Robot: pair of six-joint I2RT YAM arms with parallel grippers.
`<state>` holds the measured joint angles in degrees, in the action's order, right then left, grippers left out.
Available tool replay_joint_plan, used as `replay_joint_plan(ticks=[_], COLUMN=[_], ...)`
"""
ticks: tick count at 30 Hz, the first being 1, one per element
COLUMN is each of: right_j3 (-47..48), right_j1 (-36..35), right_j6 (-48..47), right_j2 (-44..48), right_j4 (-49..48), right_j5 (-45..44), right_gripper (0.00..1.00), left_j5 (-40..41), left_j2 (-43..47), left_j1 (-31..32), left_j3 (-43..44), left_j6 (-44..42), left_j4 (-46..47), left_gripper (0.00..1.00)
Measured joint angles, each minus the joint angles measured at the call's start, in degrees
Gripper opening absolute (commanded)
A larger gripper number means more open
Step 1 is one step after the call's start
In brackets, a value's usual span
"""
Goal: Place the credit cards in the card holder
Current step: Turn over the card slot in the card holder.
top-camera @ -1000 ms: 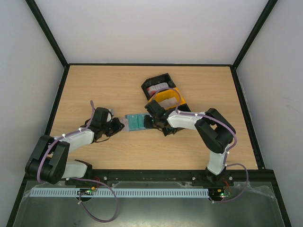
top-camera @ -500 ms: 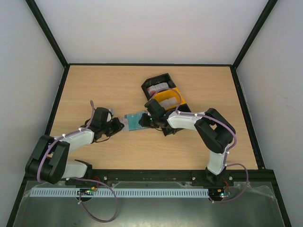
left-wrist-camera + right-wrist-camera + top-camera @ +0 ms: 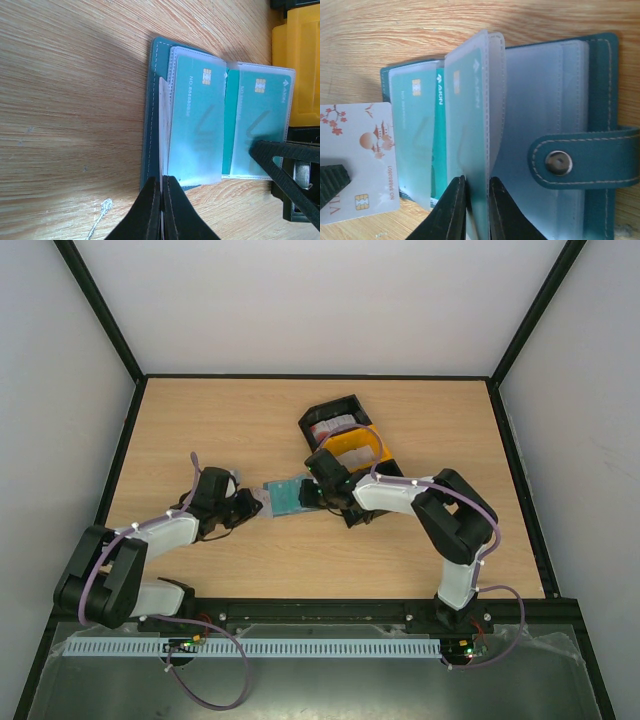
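Observation:
The card holder (image 3: 285, 497) lies open on the table between my two grippers, its teal cover (image 3: 600, 100) and snap strap to the right. Teal credit cards (image 3: 195, 115) sit in its translucent sleeves. My right gripper (image 3: 476, 179) is shut on one raised sleeve (image 3: 472, 115) that holds a teal card. My left gripper (image 3: 162, 179) is shut on a red-and-white credit card (image 3: 357, 160), seen edge-on as a thin pale line (image 3: 162, 125) at the holder's left edge. In the top view the left gripper (image 3: 255, 505) and right gripper (image 3: 306, 495) flank the holder.
A black bin (image 3: 330, 420) with cards in it and a yellow bin (image 3: 357, 445) stand just behind the right gripper. The yellow bin (image 3: 300, 60) lies close beside the holder's far side. A bit of white thread (image 3: 102, 210) lies on the wood.
The right gripper's jaws have narrowed onto a sleeve of the card holder and lifted that page. The left gripper stays shut on its card and has barely moved.

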<state>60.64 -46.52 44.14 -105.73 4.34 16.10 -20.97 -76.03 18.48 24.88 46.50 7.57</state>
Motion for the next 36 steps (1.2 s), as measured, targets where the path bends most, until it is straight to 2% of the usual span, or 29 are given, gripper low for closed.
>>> replay_joint_plan(ticks=[4,12,14,19,21,27,36], right_j3=[0.8,2.3,2.6,4.0,4.9,6.8,7.5], right_j1=[0.0,-0.1,-0.5,-1.8,-2.4,-3.4,-3.5], right_j6=[-0.7,-1.8,-1.8,-3.1,-3.3,-4.3,-5.0], right_j2=[0.2,0.8,0.8,0.8,0.8,0.8,-1.0], right_j4=[0.3,3.1,3.8,5.9,6.1,6.1,5.5], right_j5=[0.3,-1.5,-2.3,-4.3,-4.3,-3.1,0.6], right_gripper=[0.02,0.02,0.05,0.25,0.29,0.32,0.33], left_j5=[0.0,0.0,0.0,0.0,0.0,0.1,2.8], left_j2=[-0.2,-0.2,-0.2,-0.2,-0.2,0.3,3.3], left_j1=[0.0,0.2,0.3,0.3,0.3,0.3,0.3], left_j3=[0.0,0.0,0.0,0.0,0.0,0.0,0.2], left_j6=[0.0,0.0,0.0,0.0,0.0,0.0,0.0], left_j4=[0.3,0.3,0.3,0.2,0.2,-0.3,-4.4], left_gripper=[0.03,0.03,0.03,0.03,0.03,0.03,0.03])
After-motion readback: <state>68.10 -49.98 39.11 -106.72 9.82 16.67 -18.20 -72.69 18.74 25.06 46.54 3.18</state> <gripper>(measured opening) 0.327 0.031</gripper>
